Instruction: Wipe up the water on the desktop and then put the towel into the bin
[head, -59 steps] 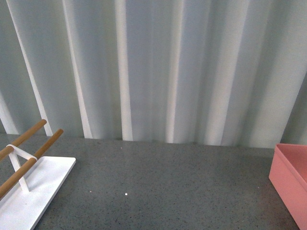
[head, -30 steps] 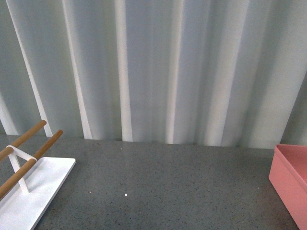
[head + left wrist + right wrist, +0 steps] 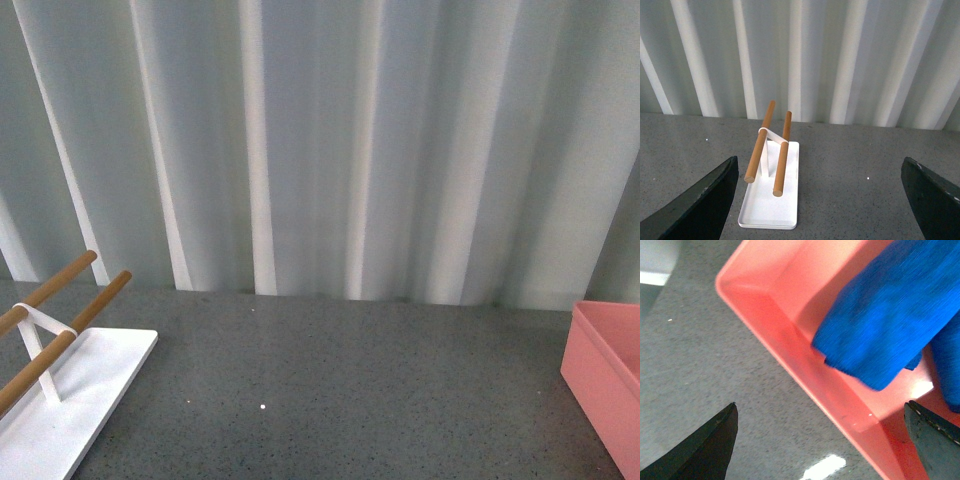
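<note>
Both end effectors (image 3: 820, 200) (image 3: 820, 440) show matte black, tapered fingers (image 3: 700, 205)

One pink bin (image 3: 790, 335), one blue towel (image 3: 885, 320), one white rack (image 3: 771, 197), two wooden rods (image 3: 760, 142).

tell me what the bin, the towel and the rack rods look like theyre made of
The bin looks like salmon-pink moulded plastic: smooth walls with a soft sheen and bright glints. The towel looks like royal-blue microfibre or terry cloth: fuzzy, ribbed, matte, draping in folds. The rack rods look like plain wood, warm tan and matte, though grain is too fine to confirm; the rack base is smooth white, metal or plastic.
</note>
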`<move>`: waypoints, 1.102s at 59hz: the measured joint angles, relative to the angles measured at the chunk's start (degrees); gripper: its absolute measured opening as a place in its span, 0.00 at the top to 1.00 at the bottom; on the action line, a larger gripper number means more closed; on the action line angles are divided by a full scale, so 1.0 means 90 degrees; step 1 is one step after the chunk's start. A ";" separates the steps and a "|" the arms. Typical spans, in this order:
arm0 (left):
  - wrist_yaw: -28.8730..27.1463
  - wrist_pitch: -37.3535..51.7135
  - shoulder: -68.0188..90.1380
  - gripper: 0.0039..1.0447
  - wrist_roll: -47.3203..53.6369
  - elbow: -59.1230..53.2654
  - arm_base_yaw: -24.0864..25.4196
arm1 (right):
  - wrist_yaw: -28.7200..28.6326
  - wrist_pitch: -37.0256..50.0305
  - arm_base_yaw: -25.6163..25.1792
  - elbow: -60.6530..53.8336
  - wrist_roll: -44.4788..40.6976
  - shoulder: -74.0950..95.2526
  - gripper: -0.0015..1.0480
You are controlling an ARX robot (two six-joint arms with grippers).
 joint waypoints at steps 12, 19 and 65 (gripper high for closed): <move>0.0000 0.0000 0.0000 0.06 -0.0002 0.0000 0.0000 | 0.1013 0.0554 0.0002 -0.0168 -0.1248 -0.0257 0.07; 0.0000 0.0000 0.0000 0.06 -0.0002 0.0000 0.0000 | 0.1030 0.0554 -0.0010 -0.0211 -0.1501 -0.0257 0.07; 0.0000 0.0000 -0.0002 0.06 0.0005 0.0000 0.0000 | -0.0367 1.0948 0.0435 -0.6887 -0.4296 -0.3203 0.95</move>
